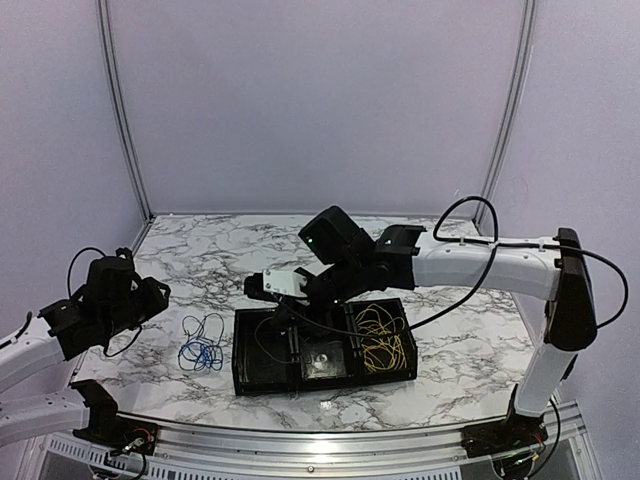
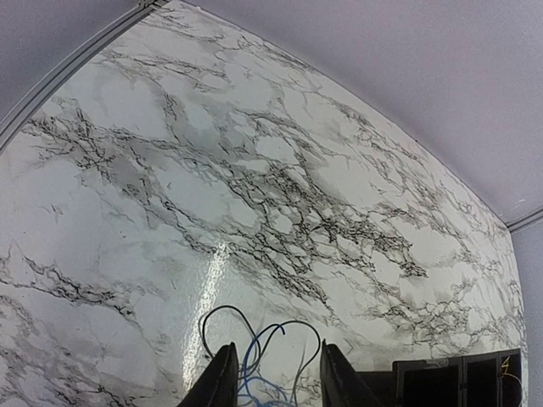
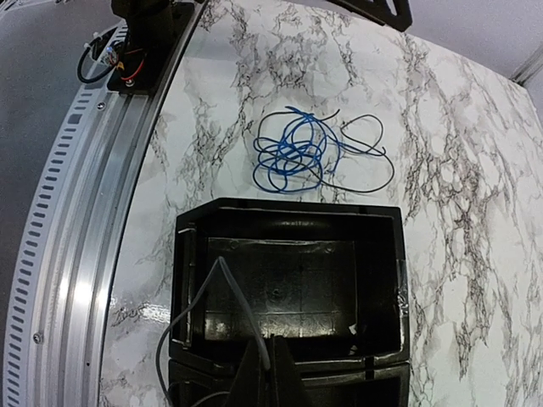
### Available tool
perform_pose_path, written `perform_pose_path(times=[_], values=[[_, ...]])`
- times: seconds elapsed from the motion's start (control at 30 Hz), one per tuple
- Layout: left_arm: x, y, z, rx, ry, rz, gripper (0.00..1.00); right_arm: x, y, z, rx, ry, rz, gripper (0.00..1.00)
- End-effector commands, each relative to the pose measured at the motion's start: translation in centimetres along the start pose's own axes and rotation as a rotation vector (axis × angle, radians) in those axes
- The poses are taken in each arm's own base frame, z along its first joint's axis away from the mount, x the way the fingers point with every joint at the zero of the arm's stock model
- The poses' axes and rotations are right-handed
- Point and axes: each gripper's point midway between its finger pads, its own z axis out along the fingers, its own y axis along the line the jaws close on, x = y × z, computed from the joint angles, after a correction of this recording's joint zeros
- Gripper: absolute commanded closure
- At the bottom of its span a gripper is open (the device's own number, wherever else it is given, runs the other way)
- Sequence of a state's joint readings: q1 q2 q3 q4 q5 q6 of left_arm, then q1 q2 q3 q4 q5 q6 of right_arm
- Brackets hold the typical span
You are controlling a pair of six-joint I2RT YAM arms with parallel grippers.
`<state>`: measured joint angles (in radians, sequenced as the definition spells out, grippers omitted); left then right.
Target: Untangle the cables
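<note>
Three cables are entered, all judged very light, limp and springy: fine strands that will not hold a shape, will slip through a loose pinch and will drag their neighbours when lifted, though nothing about them looks fragile. Blue cable (image 3: pixel 288 157): a loose coil lying on the table (image 1: pixel 200 260), just beside the tray (image 3: pixel 288 206), with a black strand (image 3: pixel 389 161) looped about it; best taken at a single outlying loop rather than the dense middle, so that one colour can be drawn off the other. Yellow cable (image 1: pixel 385 342): heaped in the tray's right compartment, apart from the rest. Grey cable (image 3: pixel 244 307): hung over the tray's left compartment from the right gripper (image 3: pixel 261 373), whose jaws are closed together on it. Left gripper (image 2: pixel 276 383): jaws parted, nothing held, the blue coil seen between the fingers (image 2: pixel 222 380); whether contact is made cannot be told. Hidden or unclear: much of the tray's middle is covered by the right arm in the top view; the blue coil's near part is cut off at the bottom of the left wrist view; whether the black strand is knotted into the blue or only laid across it cannot be made out; the grey cable's lower end is lost against the black tray.
</note>
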<state>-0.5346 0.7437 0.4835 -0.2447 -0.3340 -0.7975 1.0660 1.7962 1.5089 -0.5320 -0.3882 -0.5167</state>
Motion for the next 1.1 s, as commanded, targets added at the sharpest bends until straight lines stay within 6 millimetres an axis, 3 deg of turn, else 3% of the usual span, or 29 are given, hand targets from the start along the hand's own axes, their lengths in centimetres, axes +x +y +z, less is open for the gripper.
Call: perform_pose_path(times=[0.0, 0.17, 0.43, 0.7, 0.83, 0.97, 1.07], values=[[0.3, 0.8, 0.3, -0.025, -0.003, 0.002, 0.64, 0.6, -1.2, -0.5, 0.045, 0.008, 0.001, 1.00], [0.2, 0.7, 0.3, -0.024, -0.003, 0.014, 0.64, 2.9, -1.9, -1.3, 0.045, 0.014, 0.074, 1.00], [0.6, 0.4, 0.8, -0.027, 0.020, 0.011, 0.63, 8.4, -5.4, -1.6, 0.140, 0.095, 0.180, 1.00], [0.8, 0.3, 1.0, -0.026, 0.034, -0.003, 0.63, 12.6, -5.4, -0.8, 0.204, 0.206, 0.219, 1.00], [1.1, 0.5, 1.1, -0.027, 0.040, -0.014, 0.63, 13.8, -5.0, -0.8, 0.233, 0.247, 0.221, 1.00], [1.3, 0.4, 1.2, -0.025, 0.048, -0.017, 0.60, 14.6, -6.3, -1.2, 0.333, 0.283, 0.226, 1.00], [1.3, 0.2, 1.2, -0.020, 0.056, -0.014, 0.59, 13.5, -6.8, -1.5, 0.343, 0.261, 0.220, 0.90]])
